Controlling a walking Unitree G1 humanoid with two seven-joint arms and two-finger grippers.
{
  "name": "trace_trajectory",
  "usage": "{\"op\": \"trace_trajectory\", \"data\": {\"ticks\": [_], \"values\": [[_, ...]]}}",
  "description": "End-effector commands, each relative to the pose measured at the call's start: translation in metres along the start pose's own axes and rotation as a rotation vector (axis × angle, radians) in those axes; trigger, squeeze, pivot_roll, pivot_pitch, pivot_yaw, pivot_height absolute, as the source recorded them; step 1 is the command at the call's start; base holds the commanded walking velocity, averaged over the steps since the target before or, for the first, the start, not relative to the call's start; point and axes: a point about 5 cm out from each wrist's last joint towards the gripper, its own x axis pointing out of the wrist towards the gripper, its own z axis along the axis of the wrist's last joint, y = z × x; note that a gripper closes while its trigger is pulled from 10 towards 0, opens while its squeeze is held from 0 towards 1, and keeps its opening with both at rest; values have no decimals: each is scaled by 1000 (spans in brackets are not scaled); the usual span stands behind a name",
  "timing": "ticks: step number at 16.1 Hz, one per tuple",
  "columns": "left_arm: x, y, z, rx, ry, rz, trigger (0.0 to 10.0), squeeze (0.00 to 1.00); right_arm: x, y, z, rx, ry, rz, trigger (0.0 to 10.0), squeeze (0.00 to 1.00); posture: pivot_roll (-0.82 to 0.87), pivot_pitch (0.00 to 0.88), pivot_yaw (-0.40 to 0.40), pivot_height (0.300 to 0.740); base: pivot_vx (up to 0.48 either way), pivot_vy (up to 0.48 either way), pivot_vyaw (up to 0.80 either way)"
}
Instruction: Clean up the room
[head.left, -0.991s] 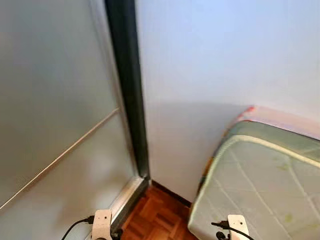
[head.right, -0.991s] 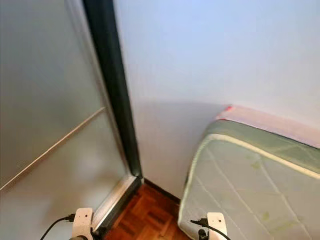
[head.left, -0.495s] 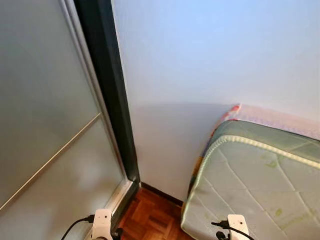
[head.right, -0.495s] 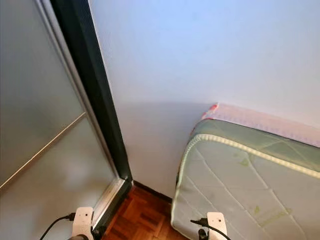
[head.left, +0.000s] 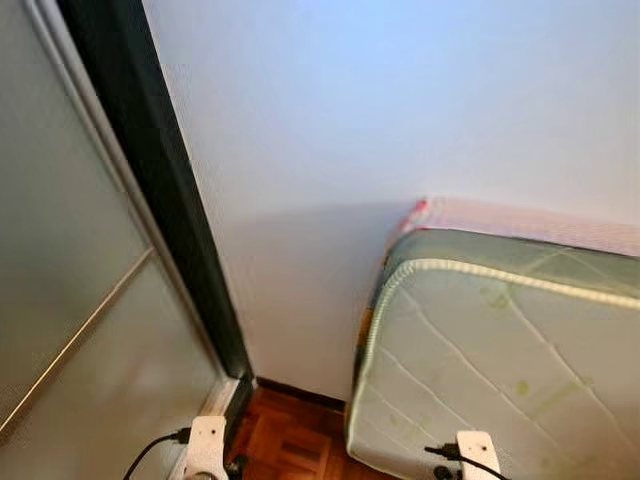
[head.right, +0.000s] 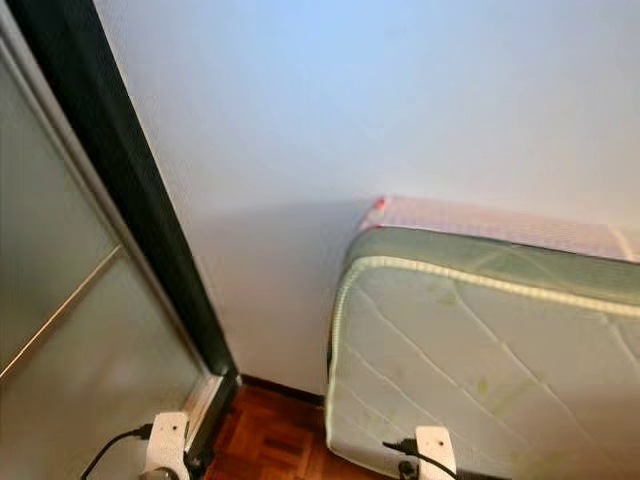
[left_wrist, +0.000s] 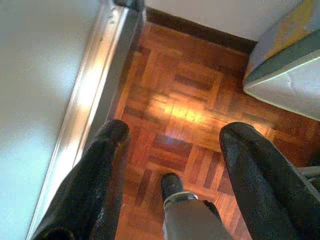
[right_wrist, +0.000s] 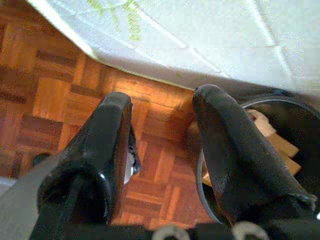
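I face a room corner: a white wall, a frosted sliding door with a dark frame on my left, and a pale green quilted mattress against the wall on my right. My left gripper hangs open over parquet floor beside the door's metal track, with nothing between its fingers. My right gripper is open too, above the parquet at the mattress edge. A black round bin holding tan scraps lies just past one finger.
The white wrist tops of both arms, with black cables, show at the bottom of the eye views. A dark skirting board runs along the wall's foot. A narrow strip of floor lies between door and mattress.
The whole picture has slid left, so the camera has turned right: the door frame sits further left and more of the mattress shows. Both arms keep their place.
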Motion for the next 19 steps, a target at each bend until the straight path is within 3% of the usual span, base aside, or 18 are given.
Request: {"op": "trace_trajectory", "data": {"ticks": [1, 19], "values": [[6, -9, 31, -12, -47, -44, 10000, 0, -10, -20, -28, 164, 35, -15, 10000, 0, -149, 0, -15, 740, 0, 0, -756], [7, -6, 37, 6, -58, -45, 10000, 0, -8, -17, -24, 160, 33, -13, 10000, 0, -172, 0, 18, 740, 0, 0, -757]]}}
